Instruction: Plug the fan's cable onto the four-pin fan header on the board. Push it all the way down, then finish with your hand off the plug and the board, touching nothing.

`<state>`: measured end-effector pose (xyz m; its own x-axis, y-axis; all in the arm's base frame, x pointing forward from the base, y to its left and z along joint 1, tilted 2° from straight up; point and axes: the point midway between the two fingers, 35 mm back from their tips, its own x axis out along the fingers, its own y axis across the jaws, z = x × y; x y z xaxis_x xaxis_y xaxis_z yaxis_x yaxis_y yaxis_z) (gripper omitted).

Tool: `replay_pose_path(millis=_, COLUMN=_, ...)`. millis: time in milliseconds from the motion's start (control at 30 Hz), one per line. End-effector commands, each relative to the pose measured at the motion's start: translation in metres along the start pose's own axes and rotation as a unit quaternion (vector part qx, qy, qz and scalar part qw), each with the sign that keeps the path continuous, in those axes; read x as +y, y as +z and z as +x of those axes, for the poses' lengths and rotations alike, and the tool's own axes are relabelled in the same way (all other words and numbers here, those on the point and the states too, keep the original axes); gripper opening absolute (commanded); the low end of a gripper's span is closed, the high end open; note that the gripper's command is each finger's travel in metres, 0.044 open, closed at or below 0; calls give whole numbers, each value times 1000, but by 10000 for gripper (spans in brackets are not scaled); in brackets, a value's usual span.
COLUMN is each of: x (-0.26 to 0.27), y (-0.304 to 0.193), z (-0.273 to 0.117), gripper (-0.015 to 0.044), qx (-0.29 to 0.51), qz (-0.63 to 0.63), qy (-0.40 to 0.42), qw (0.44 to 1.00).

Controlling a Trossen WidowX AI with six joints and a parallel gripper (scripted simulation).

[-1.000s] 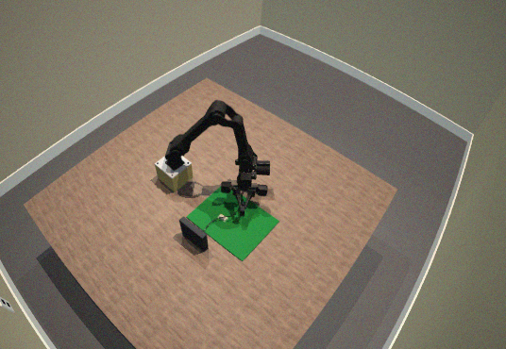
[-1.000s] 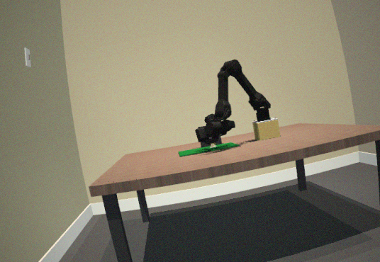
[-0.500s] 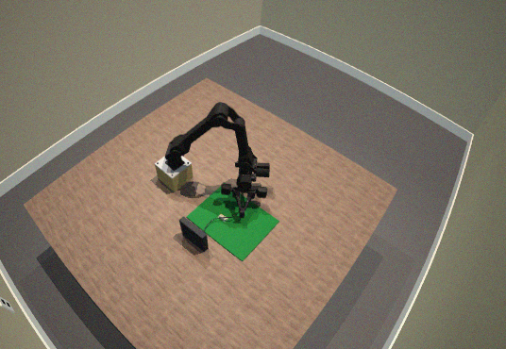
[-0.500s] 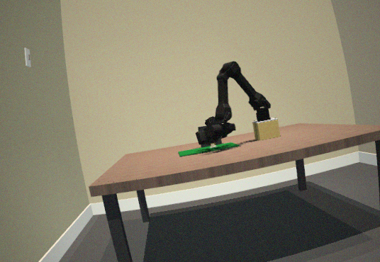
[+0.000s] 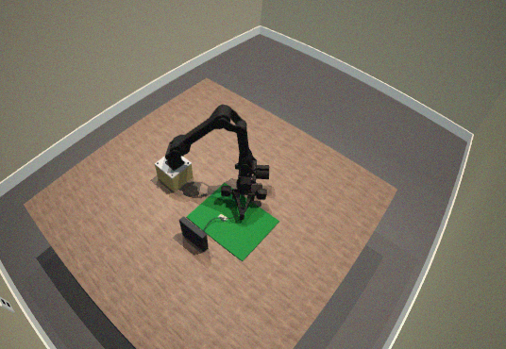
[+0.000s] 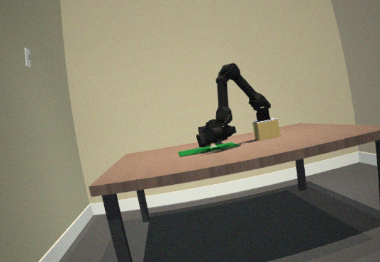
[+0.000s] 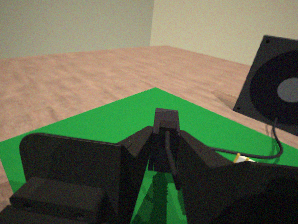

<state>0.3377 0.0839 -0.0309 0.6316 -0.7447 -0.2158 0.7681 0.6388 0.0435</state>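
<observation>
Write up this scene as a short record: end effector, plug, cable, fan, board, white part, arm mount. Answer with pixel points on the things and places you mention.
end effector: shut on the plug, above the board (image 5: pixel 242 215) (image 7: pixel 166 131)
plug: dark, block-shaped, between the fingertips; seating cannot be told
cable: dark, runs from the fan in a loop over the board (image 7: pixel 274 156)
fan: black, square, standing upright beside the board (image 5: pixel 193 234) (image 7: pixel 253 82)
board: green, flat on the table (image 5: pixel 243 245) (image 6: pixel 188 152) (image 7: pixel 115 112)
white part: small, on the board (image 5: pixel 223 217) (image 7: pixel 243 158)
arm mount: tan block with a pale top (image 5: pixel 167 177) (image 6: pixel 266 130)

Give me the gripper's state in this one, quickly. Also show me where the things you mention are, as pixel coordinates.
Gripper (image 5: pixel 242 216) (image 7: pixel 164 134): closed on the cable's dark plug (image 7: pixel 166 118), above the green board (image 5: pixel 243 248) (image 6: pixel 188 152) (image 7: pixel 155 100).
</observation>
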Motion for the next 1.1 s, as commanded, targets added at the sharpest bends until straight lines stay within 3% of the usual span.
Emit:
replay_pose_path(millis=0, x=2, y=-3, z=1, gripper=0, qx=-2, qz=5, qy=1, qw=1000)
replay_pose_path(millis=1067, x=0, y=-13, z=3, gripper=0, qx=0, qz=0, qy=0, qw=1000)
